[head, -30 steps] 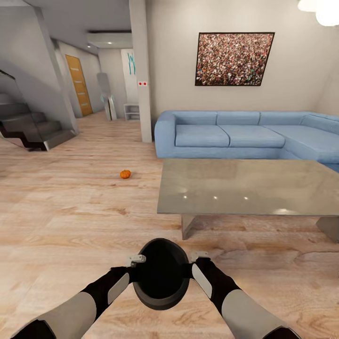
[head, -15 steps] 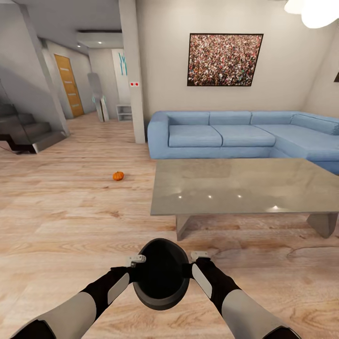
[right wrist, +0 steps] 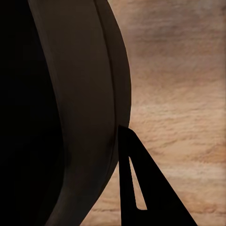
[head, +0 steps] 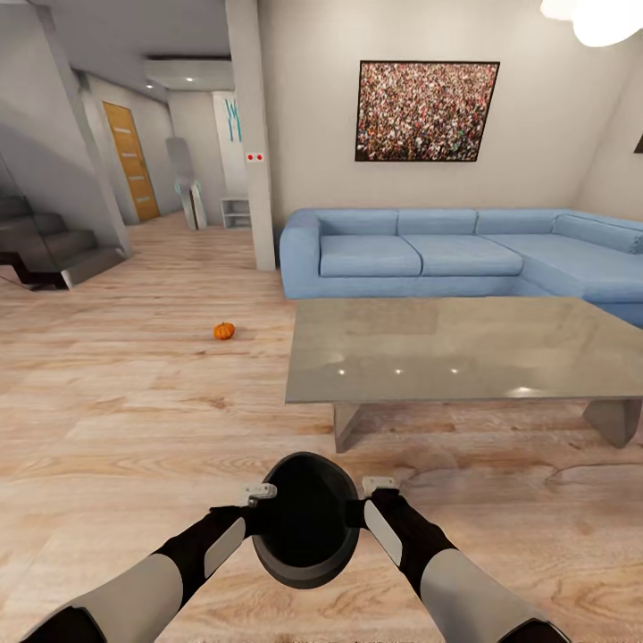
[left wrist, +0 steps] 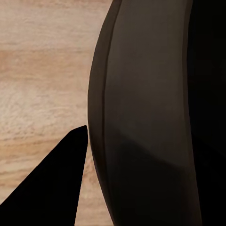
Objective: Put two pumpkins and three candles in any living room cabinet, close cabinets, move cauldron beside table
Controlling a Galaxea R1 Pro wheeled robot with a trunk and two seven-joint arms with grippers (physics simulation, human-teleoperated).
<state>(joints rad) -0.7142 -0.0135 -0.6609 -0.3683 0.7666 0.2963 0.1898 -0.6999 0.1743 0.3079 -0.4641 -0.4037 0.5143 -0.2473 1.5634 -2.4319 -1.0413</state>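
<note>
Head view: both arms are reaching forward and holding a round black cauldron [head: 306,518] with a dark open mouth between them, low in front of the trunk and above the pale wood plank floor [head: 134,402]. The left gripper [head: 260,492] is sitting at the cauldron's left rim and the right gripper [head: 378,485] at its right rim; each is touching the vessel's side.

Left wrist view: the cauldron's curved dark wall [left wrist: 141,117] is lying right against a black finger [left wrist: 56,188], with floor planks behind. Right wrist view: the same dark wall [right wrist: 80,108] is lying against a black finger [right wrist: 141,188]. Finger state: cannot tell for either gripper whether the fingers are spread or pinching the rim, as just one finger of each is showing.

A small round orange pumpkin [head: 223,331] is sitting on the floor, well ahead and to the left, apart from the low grey rectangular table [head: 464,348] with a glossy top. The table is standing ahead and to the right of the cauldron, near but not touching. Behind the table, a light blue corner sofa [head: 429,254] is standing against the wall, beneath a dark-framed speckled picture [head: 427,111]. Far left: grey stairs [head: 54,250] and an orange wooden door [head: 130,161].
</note>
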